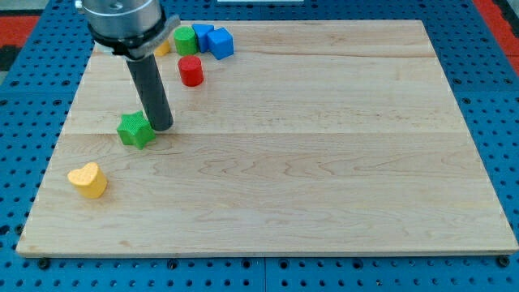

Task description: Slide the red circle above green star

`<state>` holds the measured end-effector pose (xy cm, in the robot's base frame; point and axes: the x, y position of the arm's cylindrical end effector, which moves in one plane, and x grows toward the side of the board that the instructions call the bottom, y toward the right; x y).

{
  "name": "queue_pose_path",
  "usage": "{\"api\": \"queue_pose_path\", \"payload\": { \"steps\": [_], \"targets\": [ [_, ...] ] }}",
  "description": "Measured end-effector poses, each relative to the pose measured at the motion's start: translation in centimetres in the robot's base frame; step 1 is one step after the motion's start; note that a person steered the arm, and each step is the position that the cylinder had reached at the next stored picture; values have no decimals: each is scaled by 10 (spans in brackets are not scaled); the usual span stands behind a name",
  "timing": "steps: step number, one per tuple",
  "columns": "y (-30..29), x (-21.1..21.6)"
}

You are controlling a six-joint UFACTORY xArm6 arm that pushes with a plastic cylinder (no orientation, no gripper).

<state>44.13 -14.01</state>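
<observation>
The red circle (190, 70), a short red cylinder, stands near the view's top left of the wooden board (324, 162). The green star (135, 130) lies lower and further left, on the board's left side. My tip (161, 127) rests on the board right beside the green star's right edge, touching or nearly touching it. The red circle is above and to the right of my tip, well apart from it.
A green round block (186, 39) and two blue blocks (203, 35) (220, 43) cluster at the view's top left. A yellow block (164, 49) peeks out behind the rod. A yellow heart (88, 180) lies at the lower left.
</observation>
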Motion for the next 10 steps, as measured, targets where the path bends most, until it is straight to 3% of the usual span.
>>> {"api": "queue_pose_path", "payload": {
  "steps": [2,3,4,5,7,8,10],
  "targets": [
    [-59,14],
    [-24,-8],
    [95,-70],
    [137,-129],
    [9,-114],
    [22,-136],
    [-77,-123]
  ]
}}
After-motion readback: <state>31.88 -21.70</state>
